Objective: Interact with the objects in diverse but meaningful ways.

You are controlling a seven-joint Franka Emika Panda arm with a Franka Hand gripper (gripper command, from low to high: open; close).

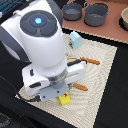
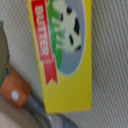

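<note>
The white robot arm bends low over a cream woven mat (image 1: 102, 70) on the dark table (image 1: 112, 112), and its hand (image 1: 61, 92) hangs directly above a flat yellow butter box with a red banner and a black-and-white cow (image 2: 65, 52). In the exterior view only a yellow corner of that box (image 1: 64, 100) peeps out beneath the wrist, near the mat's front edge. Whether the hand is spread or clenched cannot be told, since neither view shows its fingers; the box appears to lie flat on the mat, not lifted.

The step in hand looks like a descent to take up the box. To do it well, the hand should straddle the box's narrow width rather than its length, centred on the cow picture, and come down straight so no finger lands on the lid. An orange-handled utensil (image 2: 15, 92) lies just beside one corner of the box, so the fingers should keep clear of that end. A small light-blue carton (image 1: 76, 38) stands well apart, farther back on the mat, and two grey pots (image 1: 85, 12) sit beyond.
</note>
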